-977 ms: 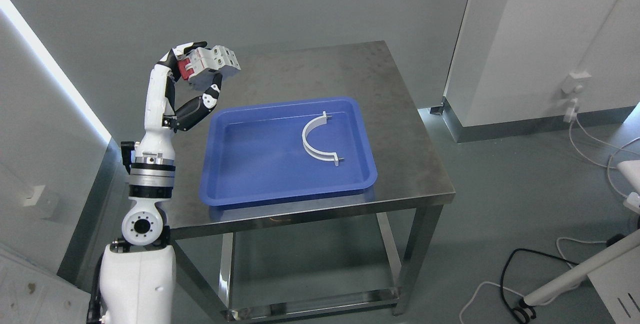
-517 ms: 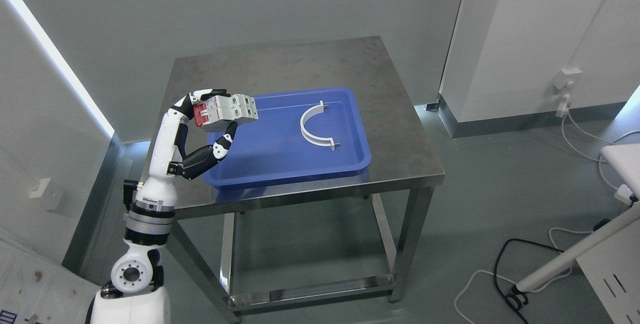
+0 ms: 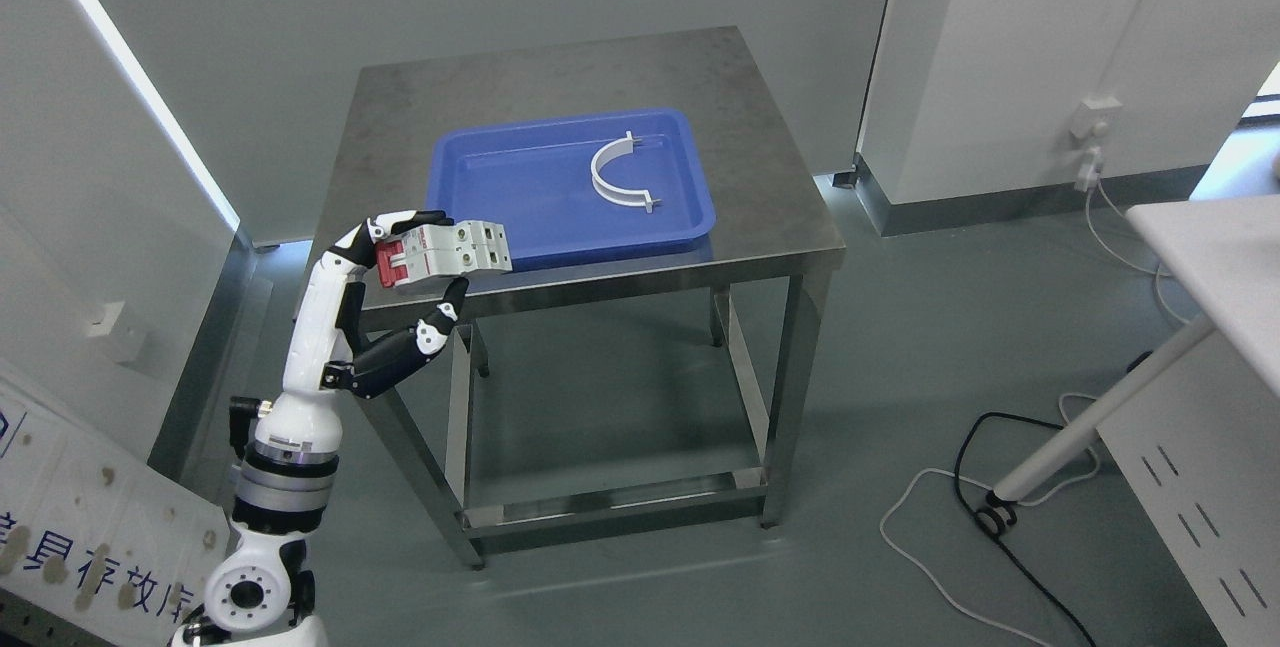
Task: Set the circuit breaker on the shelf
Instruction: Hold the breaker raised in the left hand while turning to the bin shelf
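My left hand [image 3: 410,262] is raised in front of the desk's [image 3: 560,92] near-left corner, arm coming up from the lower left. Fingers [image 3: 395,224] curl over the top of the circuit breaker [image 3: 443,250], thumb [image 3: 440,312] under it, so the breaker is pinched between them. Breaker is white-grey with a red end facing my palm; it's held level, in the air, overlapping the desk's front edge in the picture. Can't tell if it's above the desk top or just off its edge.

On the desk: a blue tray [image 3: 500,192], sitting toward the front half, its near-left corner just beside the breaker in the picture. Inside the tray, toward its back right, lies a white half-ring clamp [image 3: 615,172], flat, open side facing right.

Desk is bare steel with a lower frame rail between the legs. Right of the desk, on the floor, a black cable [image 3: 1000,517] and a white cable [image 3: 930,567] near a slanted white leg [image 3: 1090,422]. My right hand isn't visible.
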Tool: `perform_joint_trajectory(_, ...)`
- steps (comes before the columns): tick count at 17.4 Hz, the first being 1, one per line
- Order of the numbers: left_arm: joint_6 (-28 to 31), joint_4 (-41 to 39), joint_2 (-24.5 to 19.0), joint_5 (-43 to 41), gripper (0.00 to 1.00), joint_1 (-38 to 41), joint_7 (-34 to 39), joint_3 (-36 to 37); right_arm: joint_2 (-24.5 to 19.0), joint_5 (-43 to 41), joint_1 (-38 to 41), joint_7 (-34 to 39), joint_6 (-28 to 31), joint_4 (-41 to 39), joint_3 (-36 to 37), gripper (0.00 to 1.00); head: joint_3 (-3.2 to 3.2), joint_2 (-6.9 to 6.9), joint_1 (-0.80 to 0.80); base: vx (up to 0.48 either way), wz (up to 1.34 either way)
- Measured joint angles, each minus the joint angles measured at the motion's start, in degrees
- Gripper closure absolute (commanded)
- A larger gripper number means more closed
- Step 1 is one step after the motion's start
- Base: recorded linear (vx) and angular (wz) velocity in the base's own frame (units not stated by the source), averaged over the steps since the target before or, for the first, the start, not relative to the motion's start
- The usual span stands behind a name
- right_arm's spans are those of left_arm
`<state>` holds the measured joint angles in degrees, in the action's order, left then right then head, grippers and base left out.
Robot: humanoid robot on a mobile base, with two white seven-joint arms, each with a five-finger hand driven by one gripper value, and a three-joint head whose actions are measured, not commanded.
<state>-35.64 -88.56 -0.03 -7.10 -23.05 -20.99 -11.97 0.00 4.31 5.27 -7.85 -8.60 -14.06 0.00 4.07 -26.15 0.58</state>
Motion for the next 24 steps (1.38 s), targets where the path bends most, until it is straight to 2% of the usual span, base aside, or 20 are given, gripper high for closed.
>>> perform_joint_trajectory(6,-0.07,-2.32,0.02,0.12,0.83,0.68,-0.01,0.01,0.00,0.00,0.01,0.00,0.00,0.00,0.00,0.00,0.00,0.00,0.00,-0.327,0.05)
perform_joint_trajectory(11,2.52,-3.64,0.03,0.15,0.83,-2.01,-0.01,0.01,0.00,0.00,0.01,0.00,0.00,0.00,0.00,0.00,0.00,0.00,0.00,-0.326,0.19)
perform_joint_trajectory(19,3.50,-5.52,0.03,0.16,0.83,-4.10,-0.04,-0.29,0.00,0.00,0.00,0.00,0.00,0.00,0.00,0.00,0.00,0.00,0.00,-0.209,0.65)
perform_joint_trajectory(24,6.76,-6.97,-0.26,0.16,0.83,-5.86,-0.13,-0.64,0.00,0.00,0.00,0.00,0.00,0.00,0.00,0.00,0.00,0.00,0.00,-0.099,0.81)
